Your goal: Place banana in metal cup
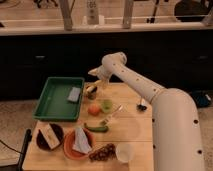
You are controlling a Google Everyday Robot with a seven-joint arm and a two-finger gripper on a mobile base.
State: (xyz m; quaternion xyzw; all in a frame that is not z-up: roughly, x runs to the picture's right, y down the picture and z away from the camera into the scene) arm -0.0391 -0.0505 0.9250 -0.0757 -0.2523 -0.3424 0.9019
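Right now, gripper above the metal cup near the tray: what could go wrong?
1. The gripper hangs close over the metal cup; a nudge could tip it against the green tray.
2. The banana looks perched at the cup's mouth, not clearly inside, and may roll out.
3. The orange fruit and light-green cup stand in front; a low pull-back could knock them.
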